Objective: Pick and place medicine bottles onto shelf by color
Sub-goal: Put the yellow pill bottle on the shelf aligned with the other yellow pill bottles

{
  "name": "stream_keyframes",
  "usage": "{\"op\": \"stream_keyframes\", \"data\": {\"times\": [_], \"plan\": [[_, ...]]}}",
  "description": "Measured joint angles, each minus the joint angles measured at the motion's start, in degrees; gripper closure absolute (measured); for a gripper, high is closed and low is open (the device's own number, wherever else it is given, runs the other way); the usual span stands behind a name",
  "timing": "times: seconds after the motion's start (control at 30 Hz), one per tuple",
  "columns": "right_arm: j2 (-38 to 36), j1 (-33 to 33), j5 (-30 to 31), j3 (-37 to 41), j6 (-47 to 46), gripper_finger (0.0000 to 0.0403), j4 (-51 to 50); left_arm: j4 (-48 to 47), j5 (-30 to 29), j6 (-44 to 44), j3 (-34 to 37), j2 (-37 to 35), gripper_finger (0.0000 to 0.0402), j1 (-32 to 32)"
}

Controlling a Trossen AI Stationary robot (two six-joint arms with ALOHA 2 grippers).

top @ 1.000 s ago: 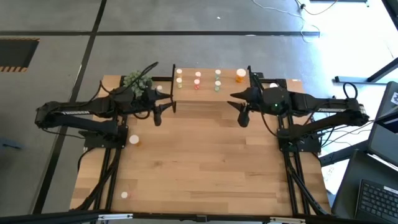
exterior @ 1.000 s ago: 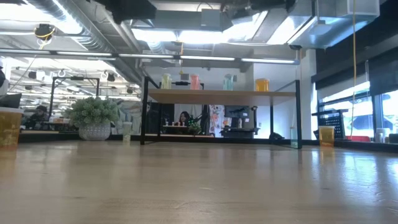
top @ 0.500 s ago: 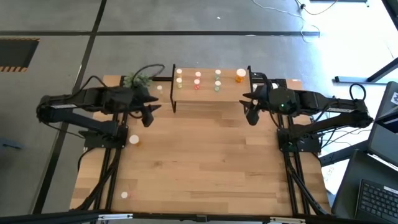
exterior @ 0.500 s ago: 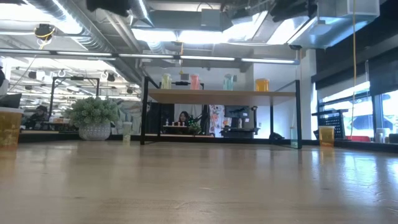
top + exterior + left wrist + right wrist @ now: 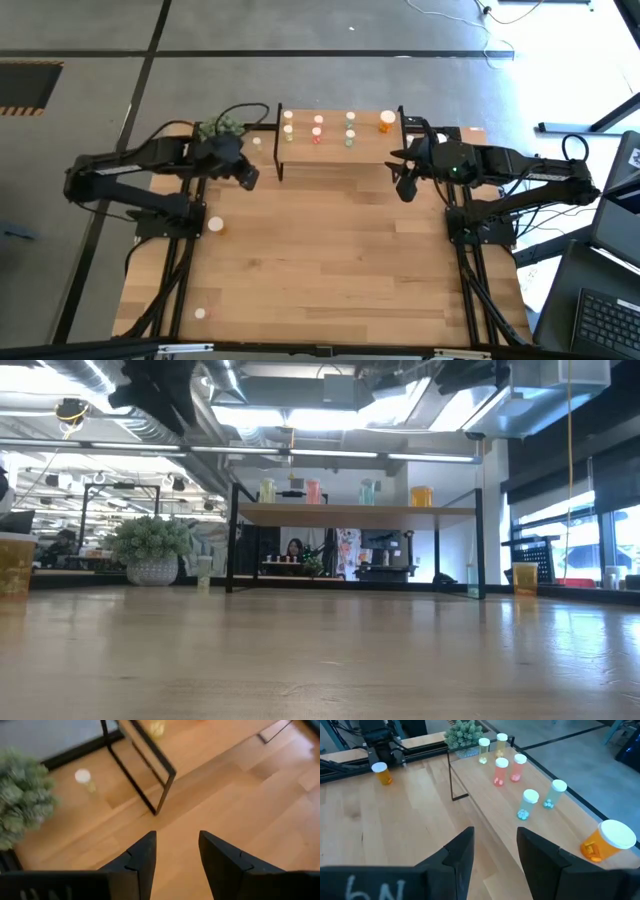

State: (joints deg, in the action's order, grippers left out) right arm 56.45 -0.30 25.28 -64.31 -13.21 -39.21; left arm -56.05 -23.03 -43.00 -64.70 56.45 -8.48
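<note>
While flanking shelf (image 5: pixel 338 150), left pincer (image 5: pixel 247 178) and right pincer (image 5: pixel 402 186) hover, fingers apart, empty.

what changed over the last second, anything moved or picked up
Both arms drew back from the middle: the left gripper toward the plant, the right gripper toward its own side. Both are empty with fingers apart. Bottles on the shelf and the orange bottle on the table stayed put.
</note>
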Motion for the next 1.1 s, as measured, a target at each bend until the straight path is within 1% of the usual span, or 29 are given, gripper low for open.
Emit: {"op": "stream_keyframes", "data": {"times": [0.13,0.2,0.33,0.43,0.5,0.53,0.6,0.7,0.8,0.9,1.0,1.1], "plan": [[0.0,0.0,0.0,0.0,0.0,0.0251,0.1,-0.7,6.7,0.1,-0.9,2.8,0.026,-6.9],[0.0,0.0,-1.0,0.0,0.1,0.0251,0.1,-1.5,9.8,2.7,-2.5,4.4,0.026,-10.5],[0.0,0.0,-4.6,0.0,0.4,0.0251,0.1,-3.8,12.0,10.6,-7.3,9.0,0.026,-17.0],[0.0,0.0,-7.0,0.0,0.9,0.0251,0.0,-8.0,12.1,15.4,-12.1,12.9,0.026,-21.8],[0.0,0.1,-7.5,0.0,2.1,0.0251,0.0,-11.4,12.4,18.2,-14.7,15.5,0.026,-24.8],[0.0,0.2,-7.6,0.0,3.0,0.0251,0.0,-13.0,13.3,19.8,-15.8,16.7,0.026,-26.3],[0.0,0.2,-8.5,0.0,3.9,0.0251,-0.1,-14.4,17.4,22.8,-17.4,18.7,0.026,-29.0],[0.0,0.2,-11.1,0.0,4.7,0.0251,-0.1,-14.6,23.9,27.9,-18.0,20.6,0.026,-32.9],[0.0,0.2,-11.9,0.0,4.4,0.0251,-0.1,-15.3,24.7,30.7,-18.0,21.6,0.026,-36.1],[0.0,0.2,-11.9,0.0,4.4,0.0251,0.0,-15.7,24.9,31.2,-18.0,22.7,0.026,-39.5],[0.0,0.2,-11.9,0.0,4.3,0.0251,0.4,-15.7,27.9,31.4,-18.0,23.1,0.026,-43.5],[0.0,0.2,-11.6,0.0,3.1,0.0251,0.4,-15.7,30.7,34.9,-18.0,23.9,0.026,-47.2]]}}
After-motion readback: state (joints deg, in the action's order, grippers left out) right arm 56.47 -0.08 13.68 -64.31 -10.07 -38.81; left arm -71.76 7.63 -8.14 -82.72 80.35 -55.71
